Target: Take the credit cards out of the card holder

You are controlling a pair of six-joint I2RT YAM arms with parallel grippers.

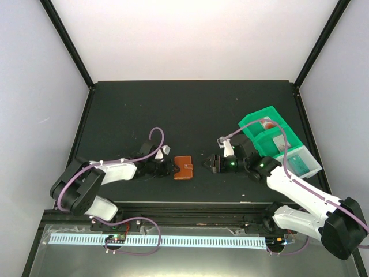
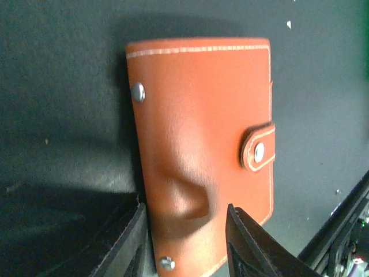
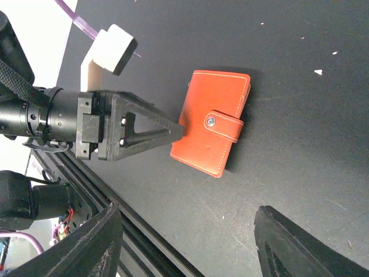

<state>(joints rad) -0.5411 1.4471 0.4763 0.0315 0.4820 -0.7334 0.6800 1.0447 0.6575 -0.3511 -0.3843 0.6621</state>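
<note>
Near the worktop's (image 1: 190,109) near edge, your left gripper (image 2: 183,229) straddles the card holder (image 2: 199,115), grip unclear; the right gripper (image 3: 184,214) gapes nearby.

You get no readable text here: none on the card holder (image 2: 202,156), none on the green tray (image 1: 274,138).

The card holder (image 2: 202,144) looks like smooth tan leather with a soft sheen. It has pale thread stitched along its edges and snap tab (image 2: 259,149), shiny metal studs (image 2: 138,92), and a supple dimple in the hide by the left gripper (image 2: 185,236). Beneath the card holder the table (image 2: 63,86) is matt black, faintly grainy and flecked with pale specks. The fingers (image 2: 248,248) at its edge are dull black plastic, and the tray (image 1: 252,120) well away from it is smooth green plastic.
</note>
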